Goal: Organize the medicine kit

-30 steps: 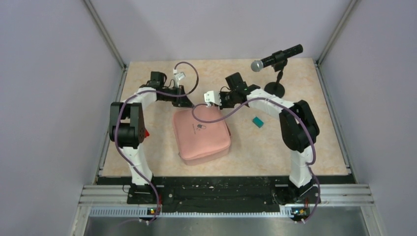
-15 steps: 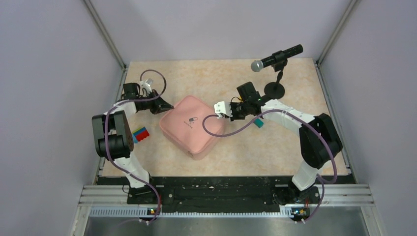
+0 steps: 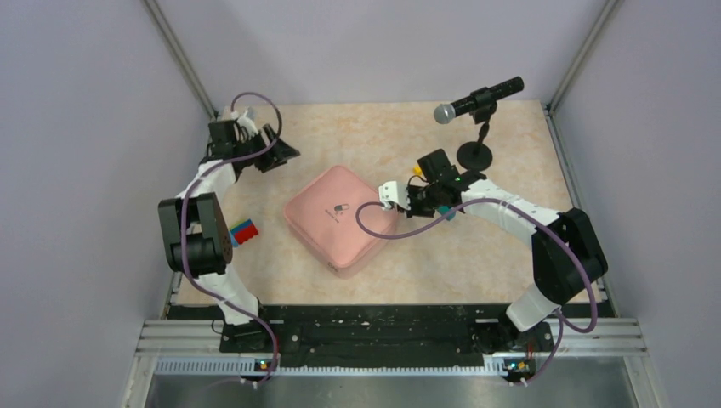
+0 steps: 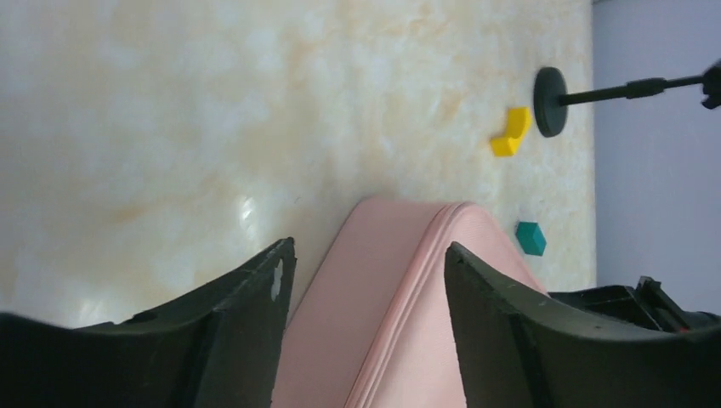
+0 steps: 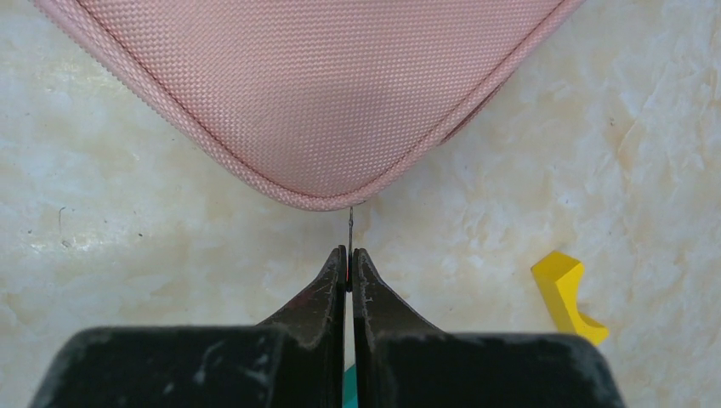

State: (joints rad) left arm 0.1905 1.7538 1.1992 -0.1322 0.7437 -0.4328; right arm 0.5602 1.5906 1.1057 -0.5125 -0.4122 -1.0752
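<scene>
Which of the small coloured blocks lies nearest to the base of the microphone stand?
The yellow block, just beside the stand base. The teal block lies farther, and the red-and-blue one sits far off at the left.

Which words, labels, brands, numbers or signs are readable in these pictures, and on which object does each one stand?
No text can be read in any view.
On the lid of the soft pink fabric medicine kit: a small pill logo with tiny marks beside it, too small to read.
On the black microphone, the yellow block and the teal block: no marking visible.
</scene>
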